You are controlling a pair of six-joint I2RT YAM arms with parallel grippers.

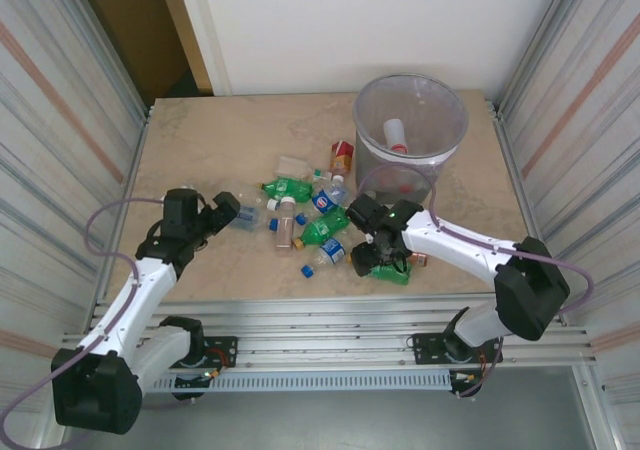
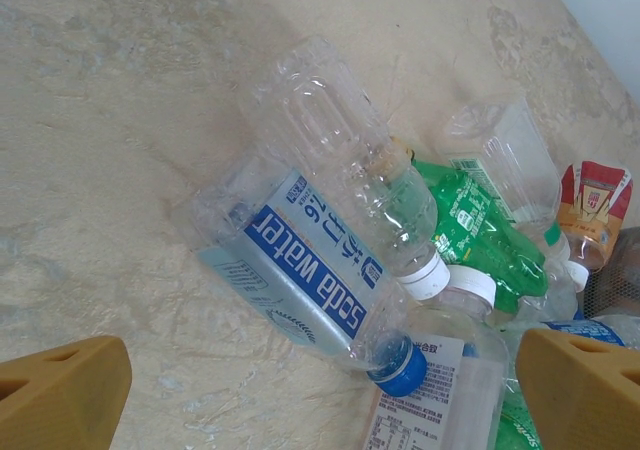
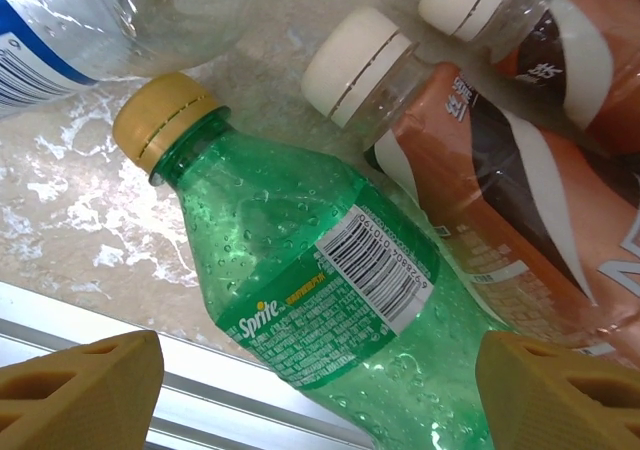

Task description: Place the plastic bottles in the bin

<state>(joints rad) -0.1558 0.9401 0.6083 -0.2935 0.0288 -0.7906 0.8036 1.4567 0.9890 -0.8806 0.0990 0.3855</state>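
Well short of the bin (image 1: 435, 100), both stand open and empty: the right pincer (image 3: 320, 395) straddles the green Sprite bottle (image 3: 300, 260), apparently to pinch it, while the left pincer (image 2: 320, 390) faces a soda-water bottle (image 2: 300, 280).

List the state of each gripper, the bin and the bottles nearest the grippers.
Left gripper, open, pointed at the soda water bottle.
Right gripper, open, fingers either side of the green bottle.
Green bottle, lying down, yellow cap on.
Soda water bottle, lying down, blue cap on.
Brown-labelled bottle, lying down, white cap on.
Bin, upright, mesh, holding a bottle.
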